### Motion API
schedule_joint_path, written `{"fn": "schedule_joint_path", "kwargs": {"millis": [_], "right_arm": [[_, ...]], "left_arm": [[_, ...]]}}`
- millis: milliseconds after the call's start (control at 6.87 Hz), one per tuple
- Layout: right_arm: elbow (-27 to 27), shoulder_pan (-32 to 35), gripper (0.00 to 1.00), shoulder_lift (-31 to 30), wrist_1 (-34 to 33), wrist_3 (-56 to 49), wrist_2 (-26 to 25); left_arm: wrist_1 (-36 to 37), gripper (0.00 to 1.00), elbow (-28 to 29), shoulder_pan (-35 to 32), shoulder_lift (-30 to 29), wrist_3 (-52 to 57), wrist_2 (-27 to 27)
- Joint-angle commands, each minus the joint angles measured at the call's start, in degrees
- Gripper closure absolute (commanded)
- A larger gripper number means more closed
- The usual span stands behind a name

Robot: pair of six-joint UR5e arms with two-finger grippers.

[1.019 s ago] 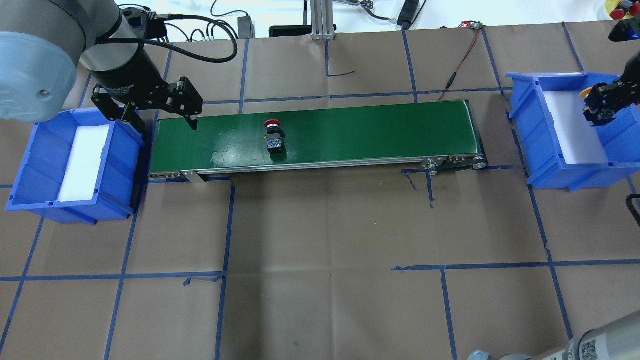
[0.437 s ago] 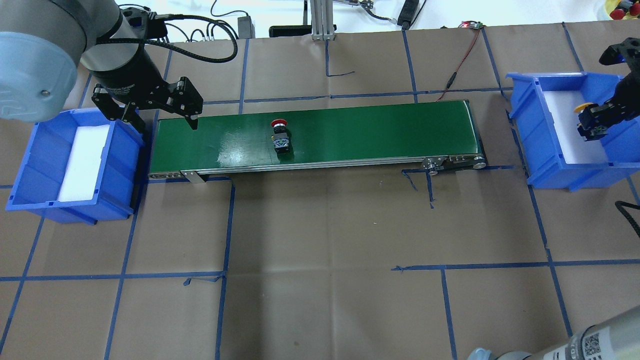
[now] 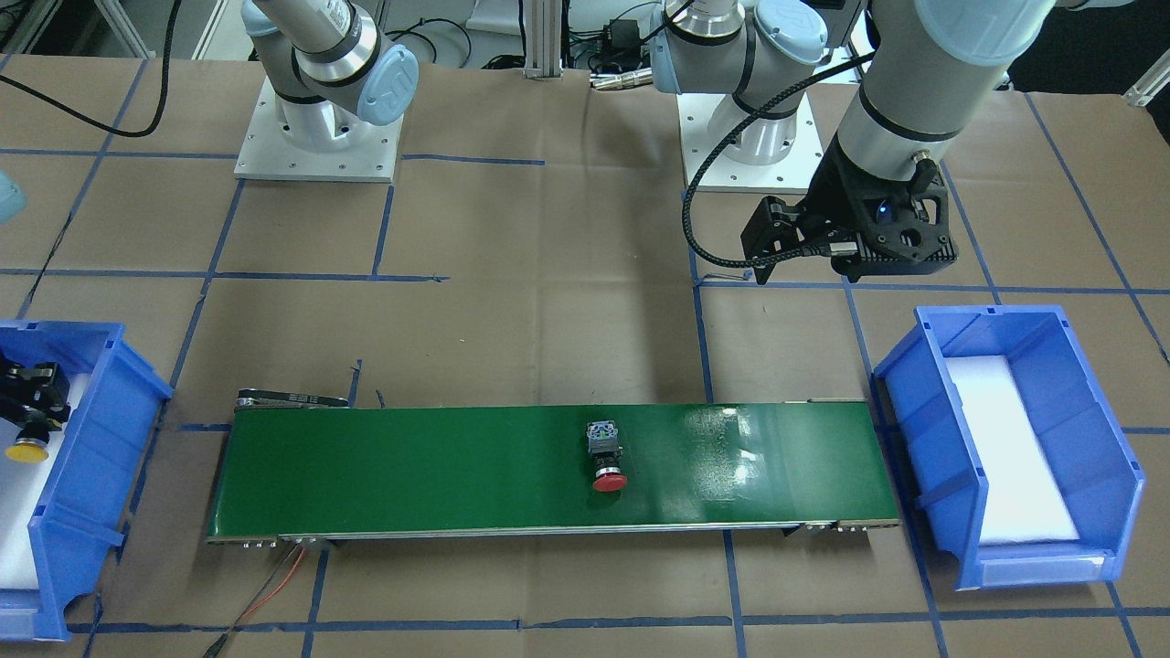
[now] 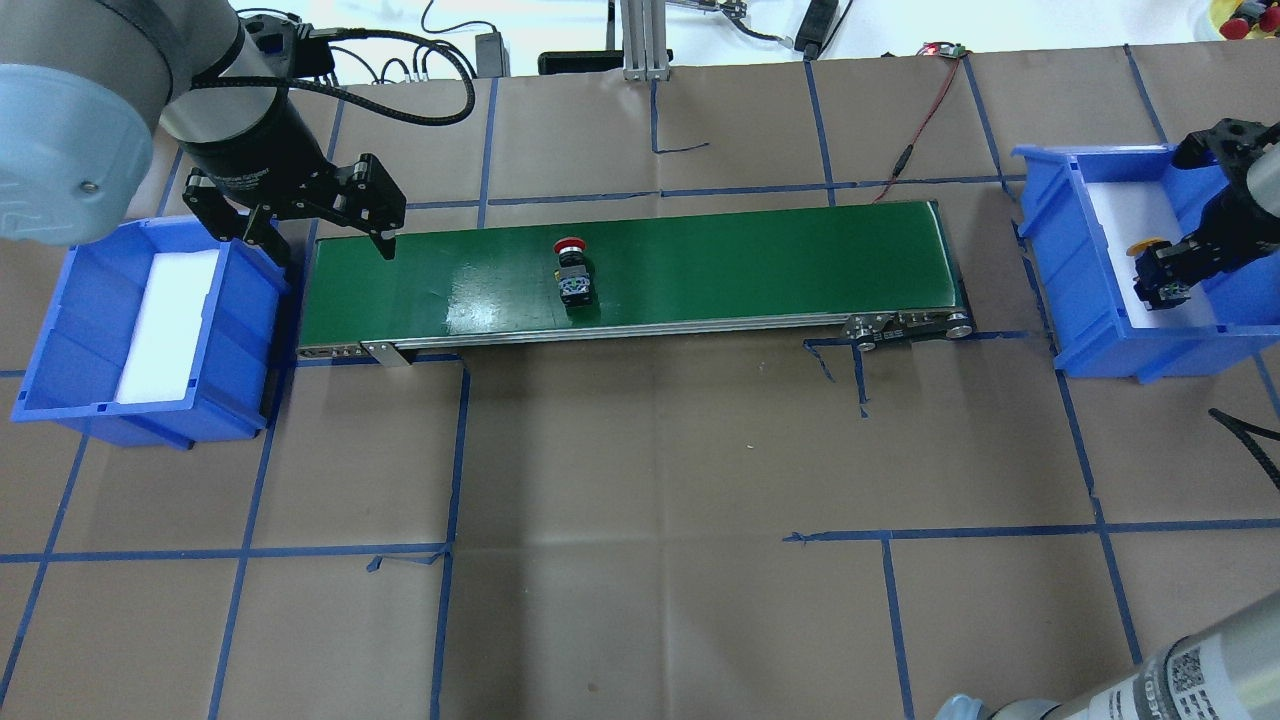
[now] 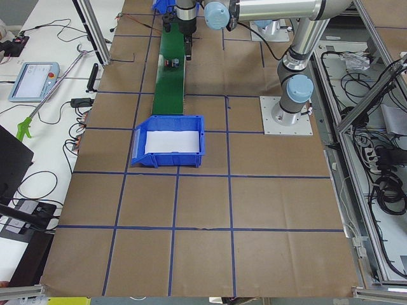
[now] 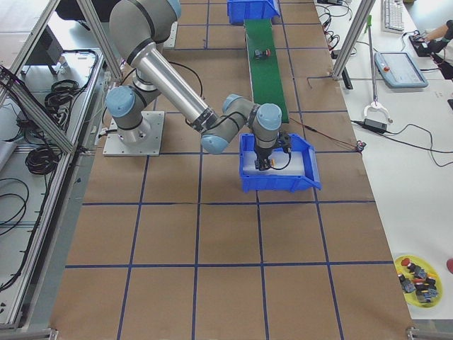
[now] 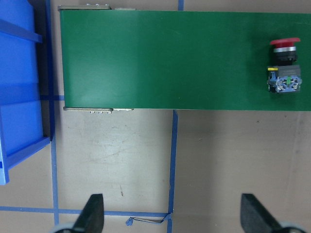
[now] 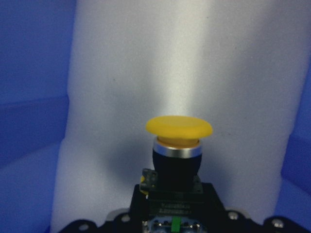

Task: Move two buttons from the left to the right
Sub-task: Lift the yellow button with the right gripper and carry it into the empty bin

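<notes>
The red button (image 4: 572, 270) lies on its side on the green conveyor belt (image 4: 750, 260), slightly left of its middle; it also shows in the front view (image 3: 605, 459) and the left wrist view (image 7: 284, 65). My left gripper (image 4: 328, 240) is open and empty, hovering over the bare table by the belt's left part beside the left blue bin (image 4: 70, 330). My right gripper (image 4: 1165, 275) is shut on the yellow button (image 4: 1148, 245) and holds it, cap forward, over the white foam inside the right blue bin (image 4: 1090, 300). The right wrist view shows the yellow cap (image 8: 179, 127) close up.
A red wire (image 4: 920, 120) runs from the belt's far right corner to the table's back edge. An aluminium post (image 4: 640, 40) and cables stand at the back. A dish of spare buttons (image 4: 1240, 15) sits at the far right corner.
The red button has ridden the belt to the right. My right gripper has carried the yellow button toward the near side of the right bin. The left arm has not moved.
</notes>
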Motion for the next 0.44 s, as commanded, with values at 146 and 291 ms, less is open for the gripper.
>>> {"fn": "schedule_joint_path", "kwargs": {"millis": [146,291], "right_arm": [[0.1,-0.1,0.46,0.8,-0.1,0.1,0.4],[0.0,0.0,0.43,0.7,0.1,0.1,0.6]], "left_arm": [[0.1,0.0,0.0,0.0,0.0,0.0,0.0],[0.1,0.0,0.0,0.0,0.0,0.0,0.0]]}}
